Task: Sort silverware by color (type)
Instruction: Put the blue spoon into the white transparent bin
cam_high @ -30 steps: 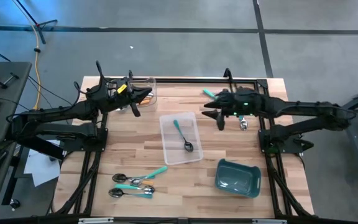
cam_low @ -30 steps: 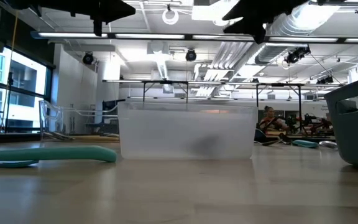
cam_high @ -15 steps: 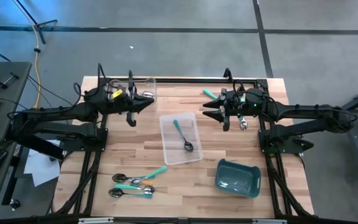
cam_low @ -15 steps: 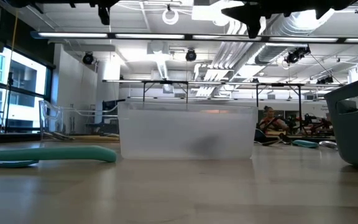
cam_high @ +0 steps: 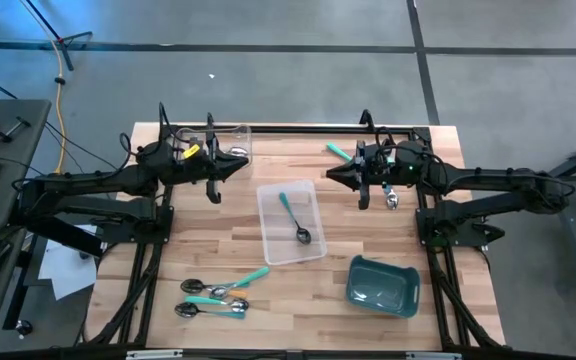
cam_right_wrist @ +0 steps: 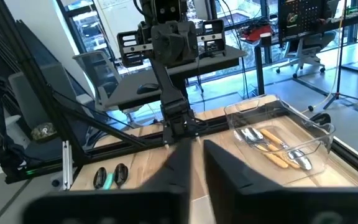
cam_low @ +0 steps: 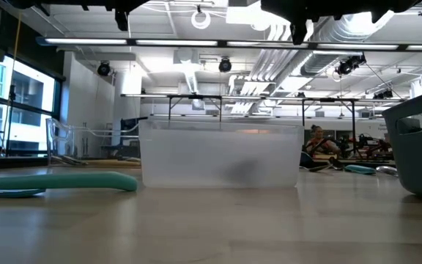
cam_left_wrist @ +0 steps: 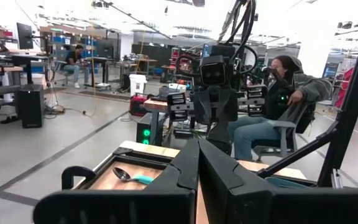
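A clear tray (cam_high: 290,221) at the table's middle holds one teal-handled spoon (cam_high: 293,214). A second clear tray (cam_right_wrist: 283,137) at the far left holds orange-handled spoons (cam_right_wrist: 272,149). Several teal- and green-handled spoons (cam_high: 214,293) lie on the wood at the near left. More spoons lie at the far right (cam_high: 338,151) and under my right arm (cam_high: 392,199). My left gripper (cam_high: 239,164) hovers shut and empty beside the far-left tray. My right gripper (cam_high: 330,176) hovers shut and empty to the right of the middle tray, well above the table.
A teal bin (cam_high: 382,285) stands at the near right. A black frame (cam_high: 298,128) runs along the table's far edge. Bare wood lies between the middle tray and the near edge. A person sits beyond the table (cam_left_wrist: 278,93).
My right gripper has shut on nothing, with its fingertips coming together above the table to the right of the middle tray. My left gripper has shifted slightly toward the table's near edge. The spoons and trays have not moved.
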Motion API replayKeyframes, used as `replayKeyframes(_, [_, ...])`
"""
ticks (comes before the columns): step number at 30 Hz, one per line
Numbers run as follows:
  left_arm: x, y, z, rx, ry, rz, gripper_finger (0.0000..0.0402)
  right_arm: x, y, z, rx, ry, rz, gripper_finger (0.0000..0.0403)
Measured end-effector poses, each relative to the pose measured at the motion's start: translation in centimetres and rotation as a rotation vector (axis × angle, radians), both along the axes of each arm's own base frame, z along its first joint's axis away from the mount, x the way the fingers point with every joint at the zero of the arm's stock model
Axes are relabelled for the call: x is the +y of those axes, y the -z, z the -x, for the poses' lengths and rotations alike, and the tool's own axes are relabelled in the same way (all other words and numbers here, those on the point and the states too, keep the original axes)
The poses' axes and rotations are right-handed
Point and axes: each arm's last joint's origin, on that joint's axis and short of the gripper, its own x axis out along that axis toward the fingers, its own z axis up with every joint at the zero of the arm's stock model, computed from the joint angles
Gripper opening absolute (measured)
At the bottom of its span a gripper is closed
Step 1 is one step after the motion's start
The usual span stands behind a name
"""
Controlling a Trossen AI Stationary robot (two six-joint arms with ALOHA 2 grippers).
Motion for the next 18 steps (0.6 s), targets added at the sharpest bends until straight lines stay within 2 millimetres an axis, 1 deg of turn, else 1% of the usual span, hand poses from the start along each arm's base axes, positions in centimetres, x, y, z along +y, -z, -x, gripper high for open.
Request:
replayKeyframes(2, [0.00,0.00,0.00,0.000,0.000,0.000,0.0000,0.00,0.00,0.00,0.000,0.000,0.007,0.0007])
replayKeyframes(5, [0.00,0.00,0.00,0.000,0.000,0.000,0.0000,0.00,0.00,0.00,0.000,0.000,0.011,0.0013])
replayKeyframes(9, [-0.01,0.00,0.00,0.000,0.000,0.000,0.0000,0.00,-0.02,0.00,-0.002,-0.004,0.012,0.0002])
replayKeyframes(18, [0.00,0.00,0.00,0.000,0.000,0.000,0.0000,0.02,-0.14,-0.01,-0.013,-0.008,0.020,0.0000])
